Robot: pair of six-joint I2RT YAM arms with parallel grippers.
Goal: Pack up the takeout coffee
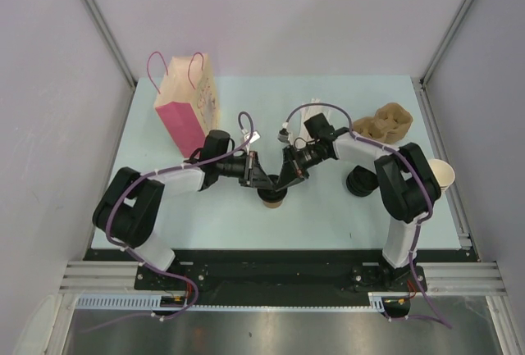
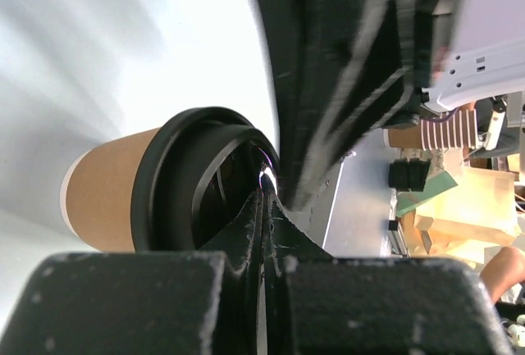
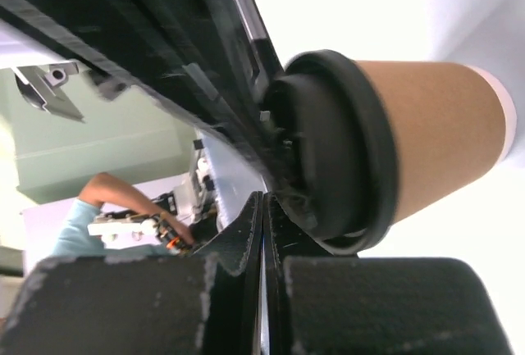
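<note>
The left claw (image 2: pixel 264 207) is pinched shut with nothing between its fingers, its tips against the black lid (image 2: pixel 176 183) of the coffee cup (image 1: pixel 272 198). The right claw (image 3: pixel 264 207), also fully closed and empty, meets that lid from the other side. The cup stands near the front middle of the tabletop (image 1: pixel 328 216). Farther out are a pink paper bag (image 1: pixel 187 102) at back left, a brown cup carrier (image 1: pixel 385 121) at back right, loose black lids (image 1: pixel 360 181) and stacked cups (image 1: pixel 440 175).
</note>
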